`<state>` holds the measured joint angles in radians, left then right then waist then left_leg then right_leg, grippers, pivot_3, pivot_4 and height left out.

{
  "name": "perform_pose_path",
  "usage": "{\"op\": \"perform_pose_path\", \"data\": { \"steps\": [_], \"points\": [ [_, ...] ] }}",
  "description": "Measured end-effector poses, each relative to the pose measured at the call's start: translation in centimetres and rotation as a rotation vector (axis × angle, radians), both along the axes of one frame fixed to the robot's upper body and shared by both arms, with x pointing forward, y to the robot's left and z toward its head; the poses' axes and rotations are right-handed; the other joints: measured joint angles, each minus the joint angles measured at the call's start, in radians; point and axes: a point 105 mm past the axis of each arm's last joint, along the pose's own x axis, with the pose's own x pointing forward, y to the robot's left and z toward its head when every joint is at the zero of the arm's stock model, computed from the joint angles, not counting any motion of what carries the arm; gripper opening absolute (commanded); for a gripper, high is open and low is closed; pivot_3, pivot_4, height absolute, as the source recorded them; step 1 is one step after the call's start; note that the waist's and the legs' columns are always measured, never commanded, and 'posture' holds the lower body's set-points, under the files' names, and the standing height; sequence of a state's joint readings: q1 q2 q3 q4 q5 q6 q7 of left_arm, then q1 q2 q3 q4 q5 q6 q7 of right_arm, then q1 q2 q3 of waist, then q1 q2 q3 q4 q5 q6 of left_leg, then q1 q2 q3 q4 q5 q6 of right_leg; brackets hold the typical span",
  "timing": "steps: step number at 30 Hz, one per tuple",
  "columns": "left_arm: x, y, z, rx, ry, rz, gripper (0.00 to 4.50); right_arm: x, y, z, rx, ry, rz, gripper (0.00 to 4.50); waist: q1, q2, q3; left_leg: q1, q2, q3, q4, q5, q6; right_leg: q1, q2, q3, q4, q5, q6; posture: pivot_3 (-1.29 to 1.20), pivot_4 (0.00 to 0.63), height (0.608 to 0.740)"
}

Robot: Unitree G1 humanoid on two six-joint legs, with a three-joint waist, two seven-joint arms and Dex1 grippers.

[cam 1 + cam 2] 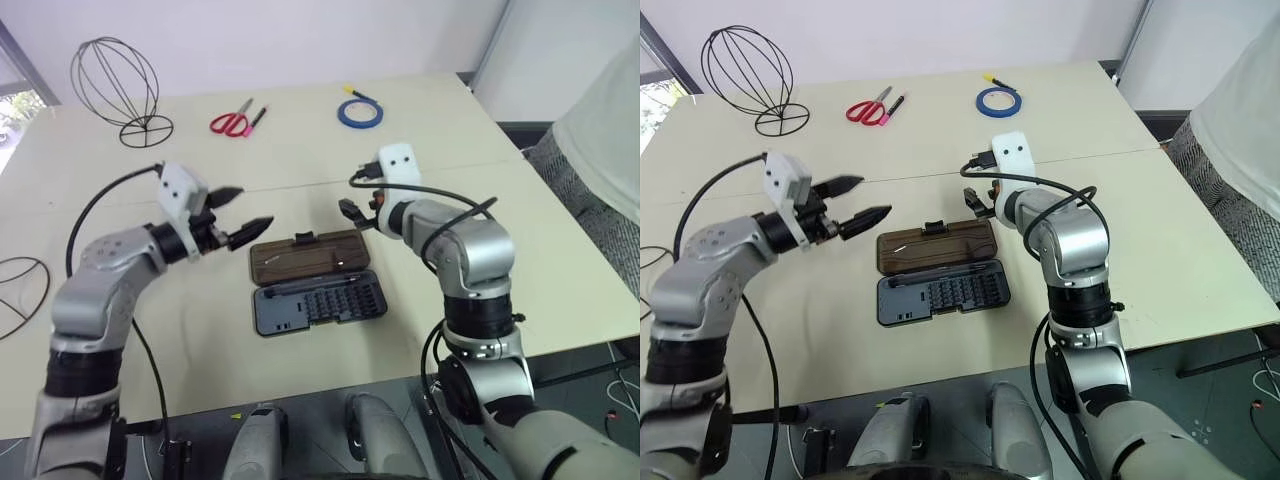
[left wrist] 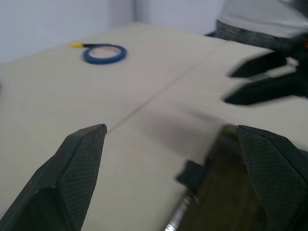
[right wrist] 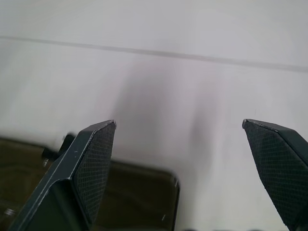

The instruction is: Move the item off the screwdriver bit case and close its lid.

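Observation:
The item [image 1: 115,82], a tall dark wire cage, stands at the table's far left corner, well away from the screwdriver bit case [image 1: 320,303]. The case lies open in the middle, its dark tray of bits toward me. Its smoky-brown lid [image 1: 308,255] is folded flat behind the tray, with the latch tab [image 1: 303,238] on the far edge. My left gripper [image 1: 256,207] hovers open just left of the lid, nothing between its fingers. At the lid's far right corner my right gripper [image 1: 358,208] is open and empty; the lid [image 3: 125,192] lies below its fingers in the right wrist view.
Red-handled scissors [image 1: 232,122] and a blue tape roll [image 1: 361,112] lie at the back of the table. A flat wire ring [image 1: 20,290] sits at the left edge. A person [image 1: 610,130] stands at the right side.

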<state>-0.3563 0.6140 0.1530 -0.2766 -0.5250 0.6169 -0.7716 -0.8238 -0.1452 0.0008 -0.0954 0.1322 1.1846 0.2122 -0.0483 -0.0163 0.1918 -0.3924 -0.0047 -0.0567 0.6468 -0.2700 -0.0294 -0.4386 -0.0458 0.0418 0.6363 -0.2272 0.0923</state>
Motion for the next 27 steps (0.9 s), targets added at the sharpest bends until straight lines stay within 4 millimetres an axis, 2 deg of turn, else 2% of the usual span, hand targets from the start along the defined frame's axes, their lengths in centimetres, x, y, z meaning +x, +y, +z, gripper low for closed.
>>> {"op": "perform_pose_path", "data": {
  "steps": [2,3,6,7,11,15,17,22,27],
  "points": [
    [-1.4,-0.4,-1.0,0.009,0.05,-0.044,2.29,0.7,0.4,0.5,-0.008,-0.03,0.029,4.5,0.001,0.0,0.0,0.0,0.0,0.0,0.0,0.0,0.0,0.0,0.0,0.0,-0.001,0.0,0.0,0.0,0.15,0.74],
    [-2.2,-0.6,-1.5,0.02,0.073,-0.066,1.66,1.1,0.8,0.8,-0.015,-0.046,0.046,4.5,0.001,0.0,0.0,0.0,0.0,0.0,0.0,0.0,0.0,0.0,0.0,0.0,-0.001,0.0,0.0,0.0,0.15,0.74],
    [-3.6,-1.1,-2.4,0.048,0.1,-0.107,0.2,1.9,1.5,0.9,-0.024,-0.073,0.091,4.5,0.003,0.0,0.0,0.0,0.0,0.0,0.0,0.0,0.0,0.001,0.0,0.0,-0.001,0.0,0.0,0.0,0.15,0.74],
    [-4.0,-1.4,-2.7,0.045,0.116,-0.124,0.04,2.1,1.6,0.6,-0.027,-0.071,0.1,4.5,0.005,0.0,0.0,0.0,0.0,0.0,0.0,0.0,0.0,0.001,0.0,0.0,-0.002,0.0,0.0,0.0,0.15,0.74],
    [-4.7,-1.2,-4.0,0.031,0.17,-0.138,0.04,2.3,2.2,-0.4,-0.049,-0.064,0.16,4.5,0.003,0.0,0.0,0.0,0.0,0.0,0.0,0.0,0.0,0.002,0.0,0.0,-0.003,0.0,0.0,0.0,0.15,0.74],
    [-5.6,-0.6,-7.9,0.055,0.294,-0.155,0.04,2.3,1.6,-0.9,-0.103,-0.064,0.232,4.5,0.003,0.001,0.001,0.0,0.0,0.0,-0.001,0.0,0.0,0.002,0.0,0.0,-0.003,0.0,0.0,0.0,0.15,0.74],
    [-5.8,-0.4,-9.0,0.072,0.319,-0.178,0.04,2.2,1.6,-1.2,-0.113,-0.045,0.266,4.5,0.003,0.001,0.001,0.0,0.0,0.0,0.0,0.0,0.0,0.002,0.001,0.0,-0.003,0.0,0.0,0.0,0.15,0.74],
    [-5.7,-0.8,-9.8,0.101,0.31,-0.227,0.04,2.2,1.6,-1.3,-0.138,-0.041,0.306,4.5,0.004,0.001,0.001,0.0,0.0,0.0,0.0,0.0,0.0,0.002,0.0,0.0,-0.003,0.0,0.0,0.0,0.15,0.74],
    [-5.4,-1.5,-9.9,0.096,0.284,-0.252,0.04,2.3,1.6,-0.7,-0.199,-0.111,0.323,4.5,0.004,0.001,0.001,0.0,0.0,0.0,0.0,0.0,0.0,0.002,0.0,0.0,-0.003,0.0,0.0,0.0,0.15,0.74]
  ]
}}
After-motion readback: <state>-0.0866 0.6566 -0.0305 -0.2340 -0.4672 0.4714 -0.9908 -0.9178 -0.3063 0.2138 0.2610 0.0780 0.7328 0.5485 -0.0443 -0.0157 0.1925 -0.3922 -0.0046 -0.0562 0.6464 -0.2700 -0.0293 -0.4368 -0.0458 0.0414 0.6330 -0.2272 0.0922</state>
